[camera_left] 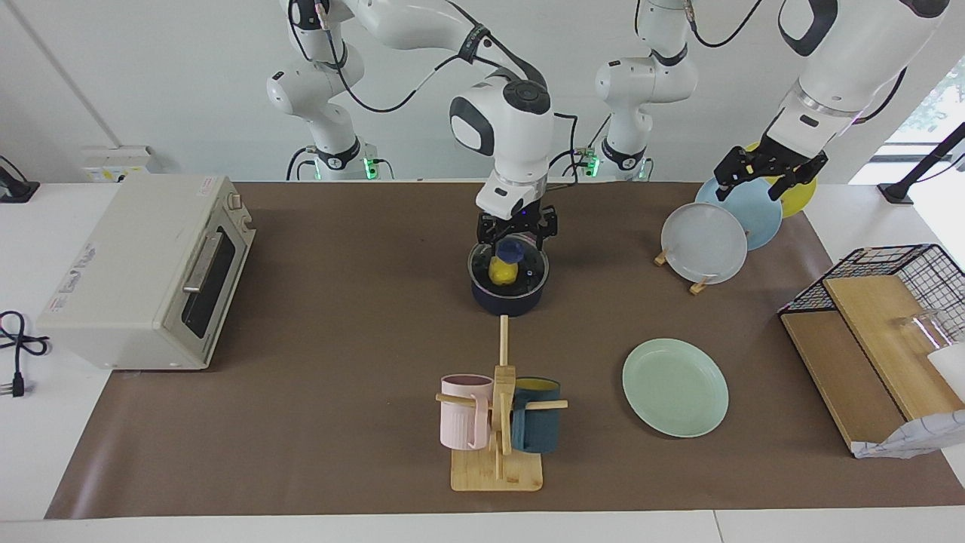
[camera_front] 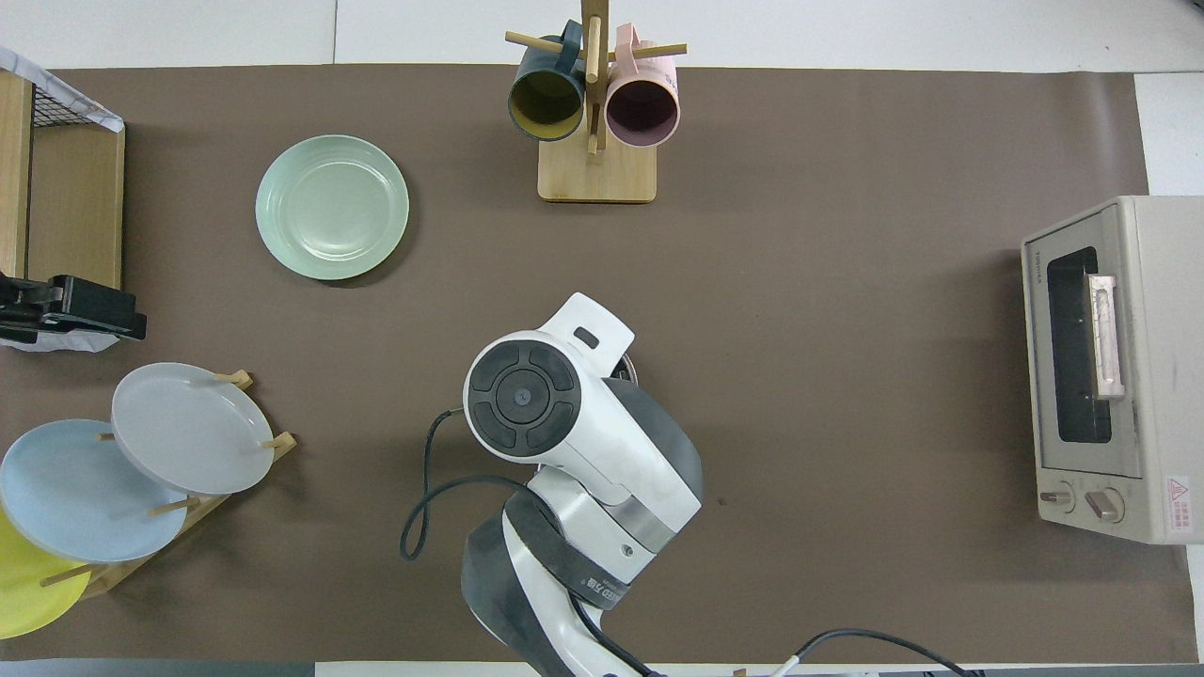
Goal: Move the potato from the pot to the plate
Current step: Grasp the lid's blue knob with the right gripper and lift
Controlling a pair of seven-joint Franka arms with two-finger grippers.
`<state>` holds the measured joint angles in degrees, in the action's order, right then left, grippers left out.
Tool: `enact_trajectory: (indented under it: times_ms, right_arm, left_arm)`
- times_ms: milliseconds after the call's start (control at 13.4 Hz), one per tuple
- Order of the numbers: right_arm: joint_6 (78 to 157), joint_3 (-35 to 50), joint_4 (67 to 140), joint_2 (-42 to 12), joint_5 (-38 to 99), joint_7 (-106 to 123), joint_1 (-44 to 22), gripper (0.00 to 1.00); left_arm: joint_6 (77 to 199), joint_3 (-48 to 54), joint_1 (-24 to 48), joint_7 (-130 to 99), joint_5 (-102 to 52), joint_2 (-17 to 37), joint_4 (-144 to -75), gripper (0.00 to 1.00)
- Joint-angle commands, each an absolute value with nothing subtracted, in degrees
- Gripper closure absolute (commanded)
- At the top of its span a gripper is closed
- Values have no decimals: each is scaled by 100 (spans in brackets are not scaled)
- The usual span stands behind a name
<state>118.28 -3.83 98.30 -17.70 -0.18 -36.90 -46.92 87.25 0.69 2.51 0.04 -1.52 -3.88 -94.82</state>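
The dark navy pot (camera_left: 509,296) stands mid-table with a glass lid (camera_left: 529,265) on it. The yellow potato (camera_left: 500,271) shows through the glass, inside the pot. My right gripper (camera_left: 517,243) is down over the pot, its fingers on either side of the lid's blue knob (camera_left: 513,248), still apart. In the overhead view the right arm (camera_front: 564,423) covers the pot and the potato. The mint-green plate (camera_left: 675,386) lies bare, farther from the robots and toward the left arm's end; it also shows in the overhead view (camera_front: 332,207). My left gripper (camera_left: 765,179) waits open over the plate rack.
A toaster oven (camera_left: 147,271) stands at the right arm's end. A mug rack (camera_left: 497,422) with a pink and a teal mug stands farther out than the pot. A plate rack (camera_left: 705,243) holds grey, blue and yellow plates. A wire basket (camera_left: 889,302) with boards is at the left arm's end.
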Motion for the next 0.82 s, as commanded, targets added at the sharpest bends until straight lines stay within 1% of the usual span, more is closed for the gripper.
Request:
enact_trajectory:
  times_ms: [0, 149, 223, 298, 372, 745]
  right_arm:
    - [12093, -413, 10335, -1441, -141, -3762, -4729, 0]
    - [12111, -413, 10353, -1433, -141, -3762, -4728, 0]
    - [12103, -413, 10362, -1433, -141, -3762, -4737, 3]
    - [12103, -413, 10362, -1433, -149, -3753, -4737, 9]
    - [12111, -413, 10362, -1433, -149, -3736, -4729, 12]
    - [12225, -413, 10362, -1441, -167, -3718, -4720, 14]
  left_arm:
    - [8666, 132, 158, -18, -158, -492, -9545, 0]
    - [8666, 132, 158, -18, -158, -492, -9545, 0]
    - [8666, 132, 158, -18, -158, -492, -9545, 0]
    - [8666, 132, 158, -18, -158, -492, -9545, 0]
    - [8666, 132, 158, -18, -158, -492, -9545, 0]
    - [8666, 132, 158, -18, -158, -492, -9545, 0]
